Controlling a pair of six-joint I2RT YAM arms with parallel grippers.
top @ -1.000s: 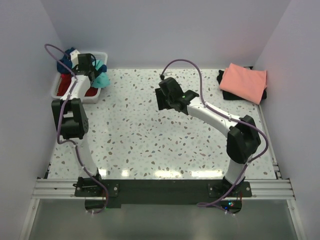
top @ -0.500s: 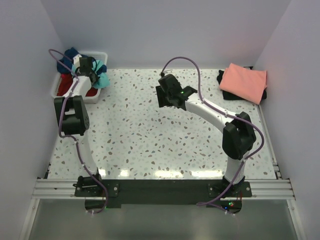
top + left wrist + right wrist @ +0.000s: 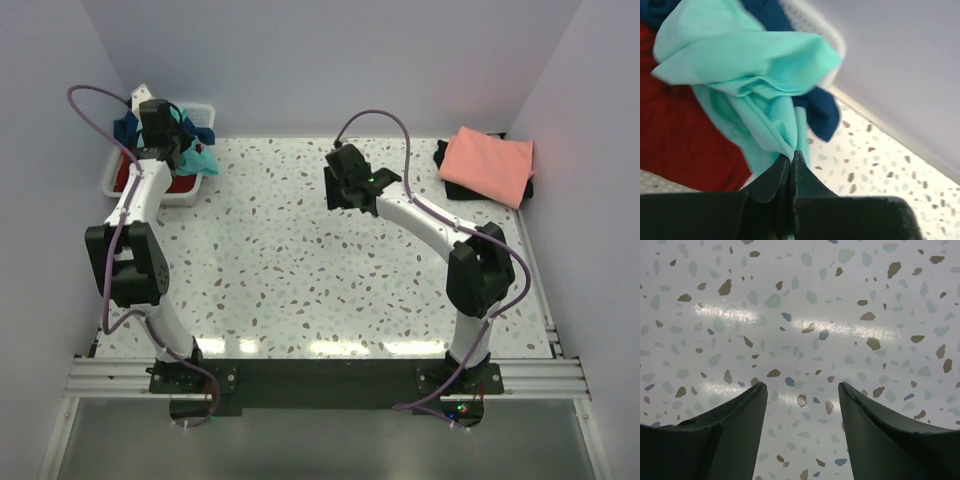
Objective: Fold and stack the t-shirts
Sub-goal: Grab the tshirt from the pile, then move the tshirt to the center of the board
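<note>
Teal t-shirt (image 3: pixel 755 65) clamped in outstretched left jaws, right jaws apart

Top external: high behind arm bases (image 3: pixel 182 374), angled down over whole bench (image 3: pixel 300 270) | Left wrist: close, past left end effector (image 3: pixel 791 159) onto turquoise t-shirt (image 3: pixel 750 65), tub (image 3: pixel 832 35) | Right wrist: close, down past right end effector (image 3: pixel 802 390) onto bench | Shared: bench in all; t-shirt, tub in first two
</note>
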